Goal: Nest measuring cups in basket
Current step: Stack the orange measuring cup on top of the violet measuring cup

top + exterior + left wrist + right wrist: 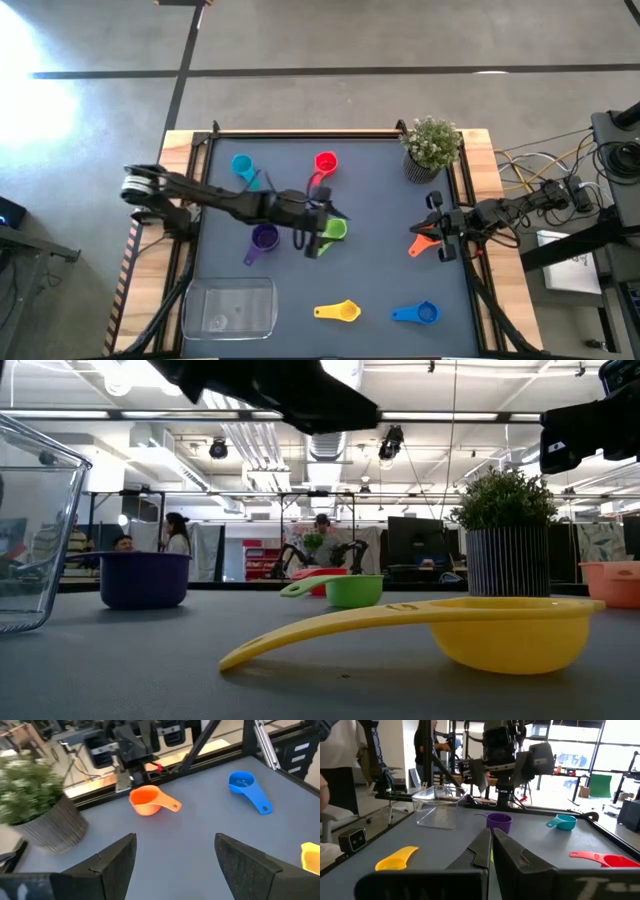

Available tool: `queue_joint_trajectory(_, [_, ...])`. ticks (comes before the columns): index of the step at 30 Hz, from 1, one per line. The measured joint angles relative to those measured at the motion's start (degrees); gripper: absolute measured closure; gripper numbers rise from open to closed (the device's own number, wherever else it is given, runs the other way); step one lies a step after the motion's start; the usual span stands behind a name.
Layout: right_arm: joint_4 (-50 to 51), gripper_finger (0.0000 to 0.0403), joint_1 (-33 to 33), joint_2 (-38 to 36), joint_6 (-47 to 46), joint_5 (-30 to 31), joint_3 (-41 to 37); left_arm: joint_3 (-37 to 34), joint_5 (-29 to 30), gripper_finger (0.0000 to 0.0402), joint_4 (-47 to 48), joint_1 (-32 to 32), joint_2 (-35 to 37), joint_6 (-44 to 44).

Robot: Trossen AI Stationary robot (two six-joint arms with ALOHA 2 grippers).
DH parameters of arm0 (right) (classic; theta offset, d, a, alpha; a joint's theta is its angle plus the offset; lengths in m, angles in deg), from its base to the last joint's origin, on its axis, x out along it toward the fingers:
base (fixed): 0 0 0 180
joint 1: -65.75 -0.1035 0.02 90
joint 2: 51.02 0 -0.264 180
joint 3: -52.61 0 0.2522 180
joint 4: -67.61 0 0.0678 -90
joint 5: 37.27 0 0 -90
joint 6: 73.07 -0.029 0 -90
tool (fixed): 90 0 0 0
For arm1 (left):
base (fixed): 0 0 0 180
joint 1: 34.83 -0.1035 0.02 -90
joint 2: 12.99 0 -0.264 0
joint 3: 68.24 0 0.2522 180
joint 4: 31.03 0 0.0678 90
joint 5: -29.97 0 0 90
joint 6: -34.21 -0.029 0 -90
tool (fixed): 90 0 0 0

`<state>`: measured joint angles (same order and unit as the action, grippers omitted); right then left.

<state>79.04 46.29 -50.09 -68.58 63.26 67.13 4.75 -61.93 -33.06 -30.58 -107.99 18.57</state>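
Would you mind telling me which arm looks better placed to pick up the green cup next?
Left, probably. The left gripper hovers open right over the green cup mid-table, while the right gripper sits shut at the table's right edge beside the orange cup.

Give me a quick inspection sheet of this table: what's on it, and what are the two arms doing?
Surface: dark mat, wood border.
Job's things: clear basket empty; seven cups scattered, none nested.
Clutter: potted plant at a far corner.
Grippers: left gripper open above the green cup; right gripper shut by the orange cup.
Cables: bundle off the table's right.
Surroundings: people in the room behind.
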Motion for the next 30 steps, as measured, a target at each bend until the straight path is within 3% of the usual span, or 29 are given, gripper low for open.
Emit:
queue_joint_trajectory(6, [0.0, 0.0394, 0.0, 0.0, 0.0, 0.0, 0.0, 6.6, -4.2, 0.0150, -4.8, 0.0, -9.2, -0.2])
queue_joint_trajectory(17, [0.0, 0.0394, 0.0, 0.0, 0.0, 0.0, 0.0, 20.0, -7.9, 0.0150, -4.8, 0.0, -23.7, 0.3])
queue_joint_trajectory(30, [0.0, 0.0394, 0.0, 0.0, 0.0, 0.0, 0.0, 34.3, -11.2, 0.0150, -4.7, -0.9, -37.8, 6.9])
